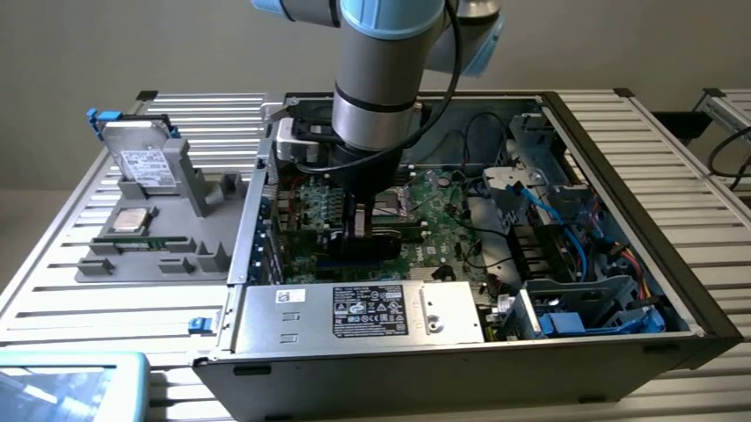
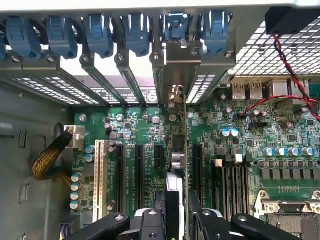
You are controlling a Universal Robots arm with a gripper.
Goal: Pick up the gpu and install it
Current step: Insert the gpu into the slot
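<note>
Fingers clenched on the gpu, seen edge-on in the wrist view: card stands upright, running from lower centre of the frame up toward the rear slot brackets at top. Its silver end bracket sits just below the blue retention clips in the upper centre.

The card's lower edge appears to lie along a black expansion slot on the green motherboard; whether it is fully seated I cannot tell.

In the exterior view the gripper is down inside the open computer case, centre of frame, over the board's left half. The power supply lies at lower centre. On the surface at the exterior view's left, a grey parts tray holds a hard drive and a processor.

Judgement on the step in hand: this is the seating phase. Doing it well calls for the card edge parallel to the slot, bracket tongue lined up with the open rear bay, and the press straight down without tilt. Any lean risks the connector binding on the slot wall.
</note>
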